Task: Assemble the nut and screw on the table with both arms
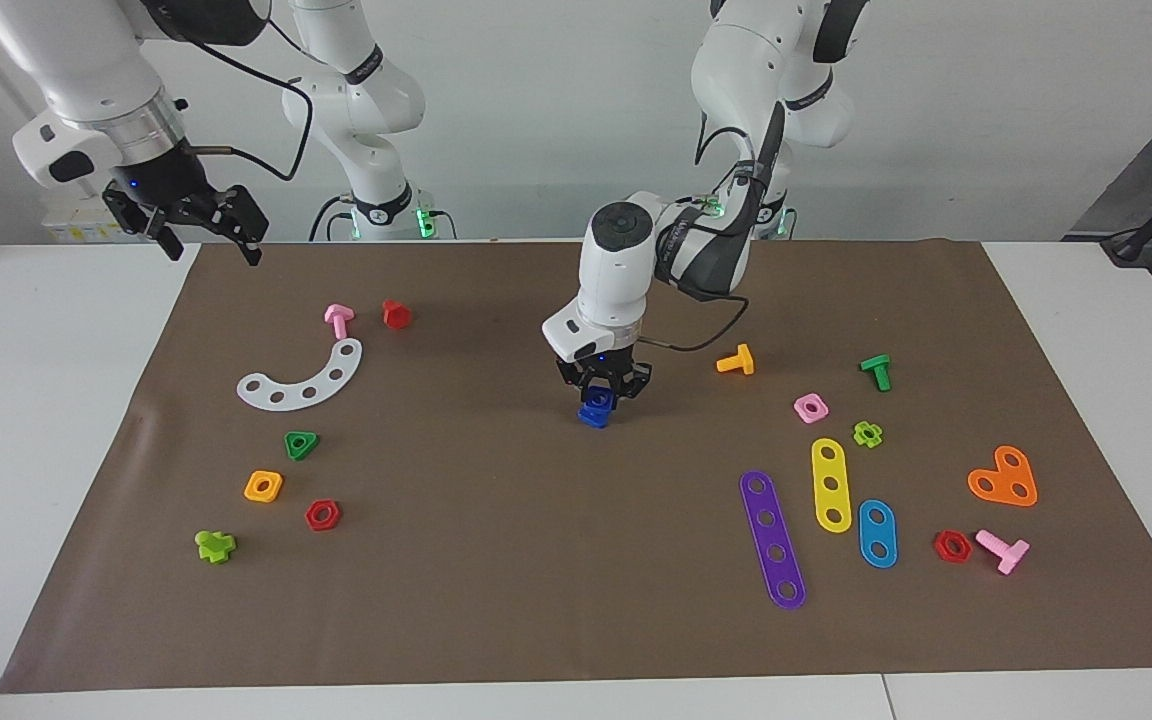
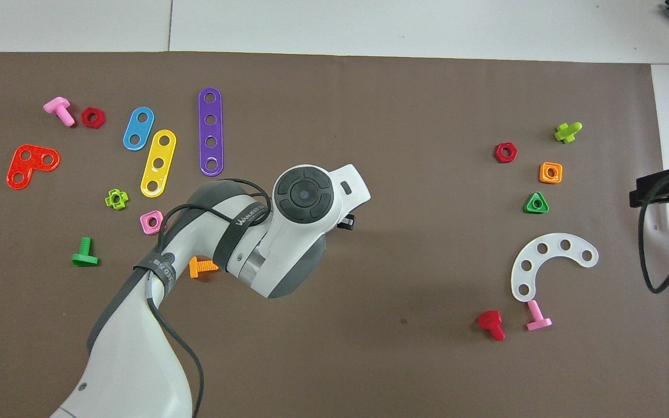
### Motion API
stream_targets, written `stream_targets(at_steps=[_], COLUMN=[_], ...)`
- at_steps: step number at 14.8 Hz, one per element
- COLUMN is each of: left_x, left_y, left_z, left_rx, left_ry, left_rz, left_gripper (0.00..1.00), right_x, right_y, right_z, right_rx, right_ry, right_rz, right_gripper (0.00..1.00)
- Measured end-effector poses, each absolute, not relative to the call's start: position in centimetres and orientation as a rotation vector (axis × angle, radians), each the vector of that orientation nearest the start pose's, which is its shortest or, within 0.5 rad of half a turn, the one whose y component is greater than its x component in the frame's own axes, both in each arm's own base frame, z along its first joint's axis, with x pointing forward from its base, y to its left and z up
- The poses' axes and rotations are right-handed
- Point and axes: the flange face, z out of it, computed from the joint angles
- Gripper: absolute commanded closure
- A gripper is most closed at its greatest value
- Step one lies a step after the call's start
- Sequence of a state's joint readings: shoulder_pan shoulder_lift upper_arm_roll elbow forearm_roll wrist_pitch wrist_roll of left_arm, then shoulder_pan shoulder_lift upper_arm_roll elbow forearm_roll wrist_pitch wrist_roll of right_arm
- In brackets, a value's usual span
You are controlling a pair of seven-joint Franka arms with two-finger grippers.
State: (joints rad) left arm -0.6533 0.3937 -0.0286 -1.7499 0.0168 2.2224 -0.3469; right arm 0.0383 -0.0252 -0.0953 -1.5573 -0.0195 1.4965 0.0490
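Now the left claw (image 1: 600, 396) stands low over the middle of the brown mat (image 1: 576, 600), its fingertips pinched on a dark-blue piece (image 1: 596, 408) that reaches down to the mat (whether the nut, the screw or the two stacked, I cannot tell). In the overhead view the left arm's wrist hides this piece. Outward in the facing view, an orange bolt (image 1: 736, 360) lies at two o'clock from the claw and a pink square nut (image 1: 811, 407) at three o'clock. A white curved strip (image 1: 301, 379) lies at nine o'clock. The right claw (image 1: 208, 238) waits, fingers spread and holding nothing, above the middle of the mat's edge at the right arm's end of the bench (image 1: 36, 420).
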Motion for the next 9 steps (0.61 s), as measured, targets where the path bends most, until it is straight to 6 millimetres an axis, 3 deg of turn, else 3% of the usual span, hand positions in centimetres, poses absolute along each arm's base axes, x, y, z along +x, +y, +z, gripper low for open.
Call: stream_targets(at_steps=[9], left_x=[50.55], left_y=[-42.01], left_z=[34.54], left_rx=[-3.136], left_ry=[0.506], left_rz=[-0.106], left_gripper=[1.0], right_x=[53.81], right_y=[-3.37], right_z=[63.82], right_rx=[-3.153], right_ry=[0.169], right_rz=[0.056], right_gripper=[0.0])
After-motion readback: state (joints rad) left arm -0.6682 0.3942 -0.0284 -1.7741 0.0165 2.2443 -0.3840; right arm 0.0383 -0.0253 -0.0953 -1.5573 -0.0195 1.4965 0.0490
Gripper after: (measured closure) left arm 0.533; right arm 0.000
